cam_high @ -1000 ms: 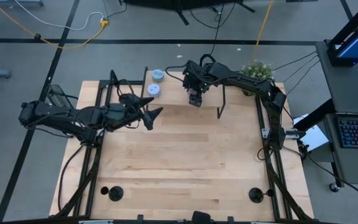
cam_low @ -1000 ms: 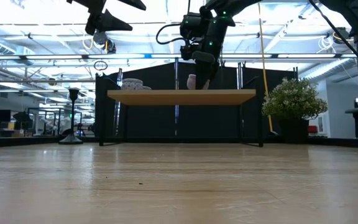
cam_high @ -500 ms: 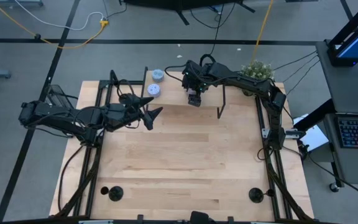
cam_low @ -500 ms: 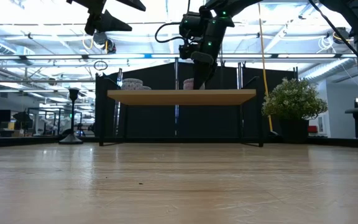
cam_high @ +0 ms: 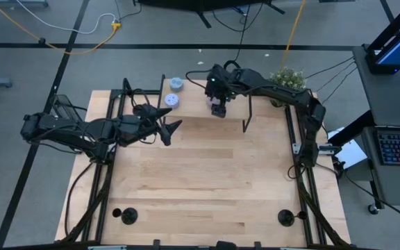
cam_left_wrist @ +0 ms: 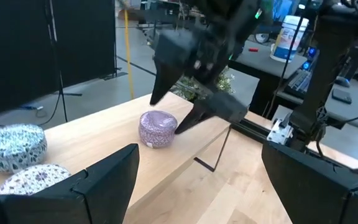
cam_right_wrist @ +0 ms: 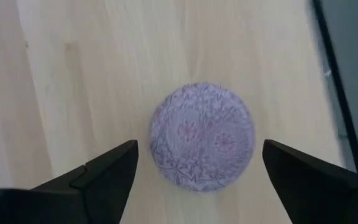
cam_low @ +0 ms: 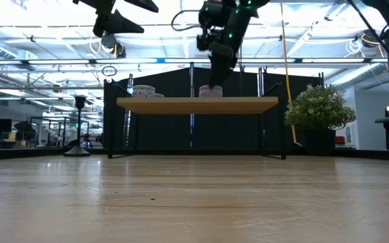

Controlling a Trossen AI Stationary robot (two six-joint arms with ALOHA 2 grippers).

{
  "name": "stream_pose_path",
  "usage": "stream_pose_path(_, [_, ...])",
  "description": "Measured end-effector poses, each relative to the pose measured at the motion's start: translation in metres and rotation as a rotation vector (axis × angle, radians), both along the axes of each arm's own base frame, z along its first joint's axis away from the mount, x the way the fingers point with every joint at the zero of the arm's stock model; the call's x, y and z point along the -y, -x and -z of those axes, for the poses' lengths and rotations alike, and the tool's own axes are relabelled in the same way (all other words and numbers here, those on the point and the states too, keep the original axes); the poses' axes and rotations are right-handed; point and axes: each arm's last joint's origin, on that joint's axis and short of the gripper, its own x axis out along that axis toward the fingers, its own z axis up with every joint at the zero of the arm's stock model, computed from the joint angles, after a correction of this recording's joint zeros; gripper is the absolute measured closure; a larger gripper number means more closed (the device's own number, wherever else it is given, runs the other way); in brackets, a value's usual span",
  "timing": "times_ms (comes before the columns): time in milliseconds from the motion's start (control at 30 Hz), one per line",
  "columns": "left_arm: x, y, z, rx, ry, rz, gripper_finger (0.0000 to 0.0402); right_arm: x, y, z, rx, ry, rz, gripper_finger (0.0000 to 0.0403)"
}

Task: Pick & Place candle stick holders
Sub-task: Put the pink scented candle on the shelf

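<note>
The round lilac patterned candle holder (cam_right_wrist: 202, 137) sits on the raised wooden shelf (cam_low: 248, 104), directly beneath our right pincer (cam_right_wrist: 197, 168), which gapes wide and empty, probably just clear. The left pincer (cam_high: 167, 125) waits open, farther off.

High view looks straight down on the whole table (cam_high: 200, 180). Low view sits at tabletop height, facing the raised shelf (cam_low: 198, 103). Both wrist views frame the purple patterned tin (cam_right_wrist: 202, 135) (right wrist close, directly above).
</note>
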Motion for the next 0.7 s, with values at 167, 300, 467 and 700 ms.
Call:
stream_pose_path(167, [-0.007, 0.000, 0.000, -0.017, -0.025, 0.012, 0.0055, -0.012, 0.011, -0.026, 0.071, 0.031, -0.014, 0.0064])
stream_pose_path(300, [-0.015, 0.000, -0.001, -0.031, -0.048, 0.012, 0.0055, -0.022, 0.029, -0.048, 0.118, 0.019, 0.020, 0.0066])
stream_pose_path(467, [-0.023, -0.006, -0.015, -0.087, -0.073, 0.010, 0.0055, -0.040, 0.060, -0.068, 0.102, -0.042, 0.087, 0.0066])
stream_pose_path(700, [-0.036, -0.040, -0.033, -0.307, -0.120, 0.042, 0.0055, -0.073, 0.102, -0.053, 0.190, -0.105, 0.176, 0.0092])
